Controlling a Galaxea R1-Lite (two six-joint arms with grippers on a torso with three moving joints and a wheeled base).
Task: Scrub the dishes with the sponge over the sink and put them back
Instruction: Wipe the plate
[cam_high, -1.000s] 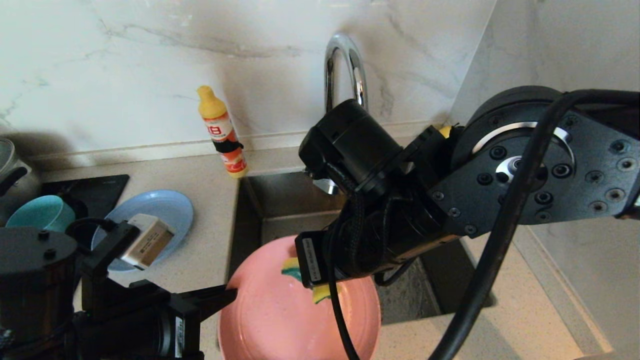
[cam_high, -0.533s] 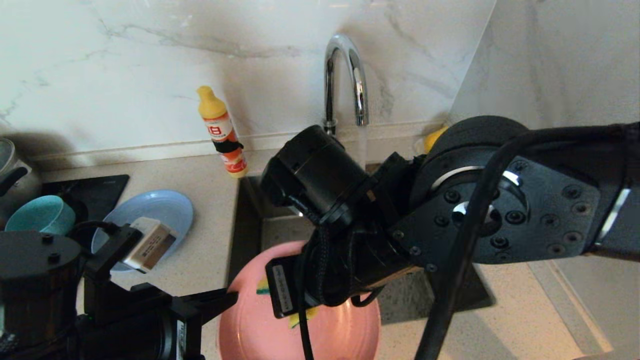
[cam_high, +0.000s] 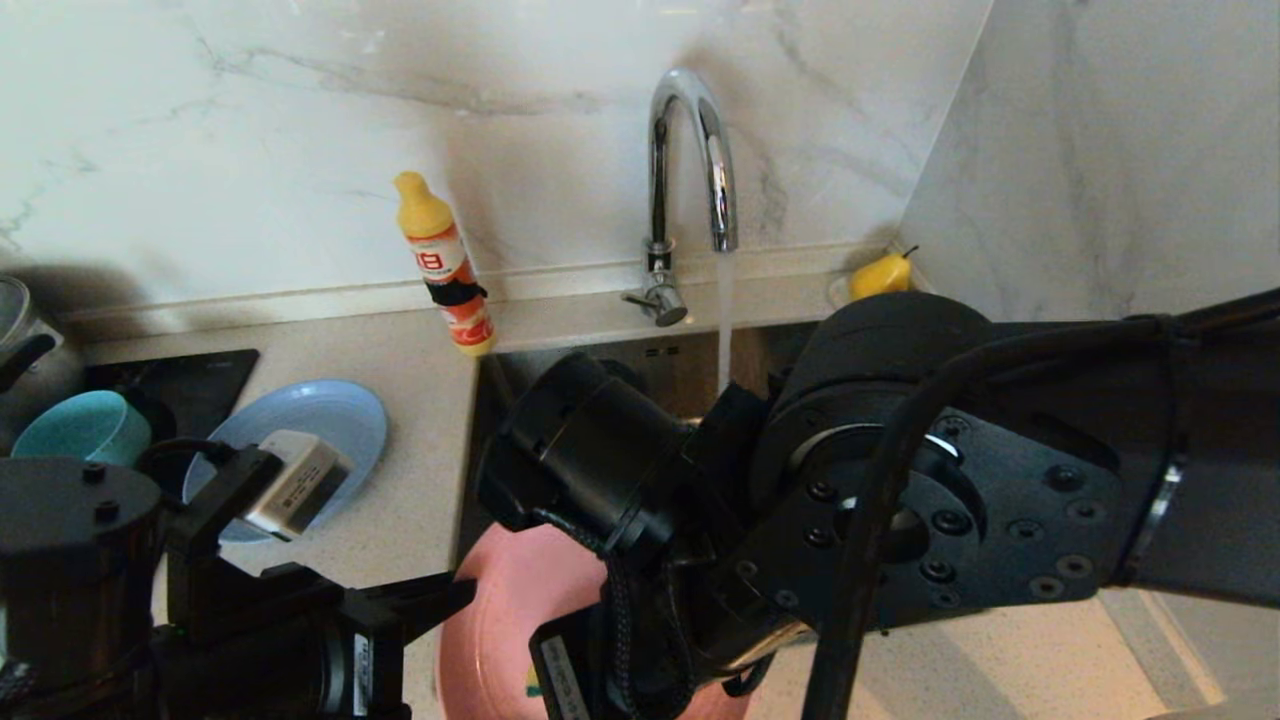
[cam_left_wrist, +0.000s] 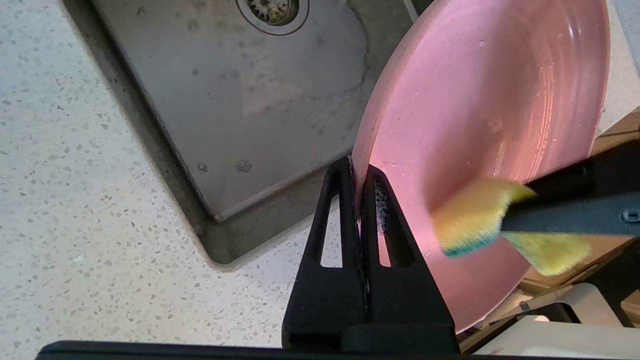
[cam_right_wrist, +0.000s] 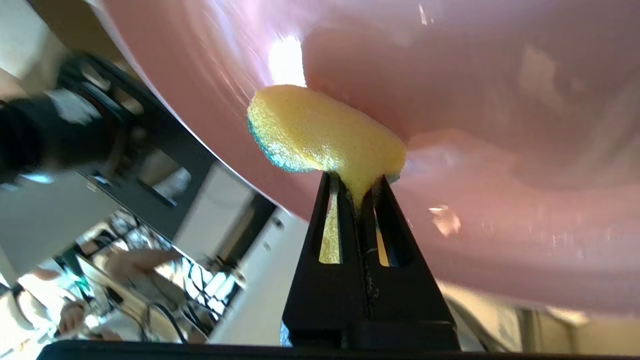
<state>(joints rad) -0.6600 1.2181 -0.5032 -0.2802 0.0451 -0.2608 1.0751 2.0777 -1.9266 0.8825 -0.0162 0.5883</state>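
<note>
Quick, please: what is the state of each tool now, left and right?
Left tool: closed on the rim of the pink plate, over the sink.
Right tool: closed on the yellow sponge, pressed against the plate.

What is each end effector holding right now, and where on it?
Left end effector pinches the pink plate by its rim. Right end effector clamps the sponge across its folded middle.

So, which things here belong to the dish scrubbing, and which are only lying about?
In use:
- pink plate, clamped at its rim by left gripper
- sponge, pinched by right gripper, pressed on the plate
- sink
- running tap
- waiting: blue plate, teal bowl

Lying about:
- soap bottle
- yellow pear
</note>
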